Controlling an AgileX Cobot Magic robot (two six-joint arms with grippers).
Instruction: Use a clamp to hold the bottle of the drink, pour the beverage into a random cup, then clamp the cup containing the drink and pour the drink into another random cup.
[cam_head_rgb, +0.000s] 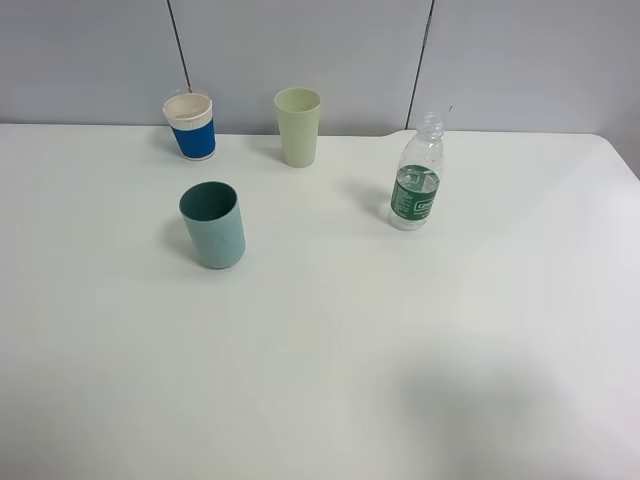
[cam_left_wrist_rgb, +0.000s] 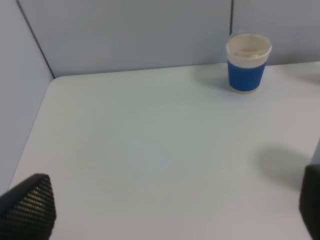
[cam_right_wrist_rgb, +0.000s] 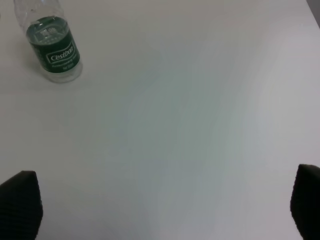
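Note:
A clear plastic bottle (cam_head_rgb: 417, 178) with a green label and no cap stands upright on the white table, right of centre; it also shows in the right wrist view (cam_right_wrist_rgb: 51, 46). A teal cup (cam_head_rgb: 213, 224) stands left of centre. A pale green cup (cam_head_rgb: 297, 125) and a blue paper cup with a white rim (cam_head_rgb: 190, 125) stand at the back; the blue cup shows in the left wrist view (cam_left_wrist_rgb: 247, 63). Neither gripper shows in the high view. The left gripper (cam_left_wrist_rgb: 170, 210) and the right gripper (cam_right_wrist_rgb: 165, 200) are open and empty, fingertips wide apart, far from all objects.
The white table (cam_head_rgb: 400, 350) ends at a grey partition wall (cam_head_rgb: 320, 50) at the back. Its left back corner shows in the left wrist view (cam_left_wrist_rgb: 52, 80). The right edge of the table (cam_head_rgb: 625, 165) lies right of the bottle.

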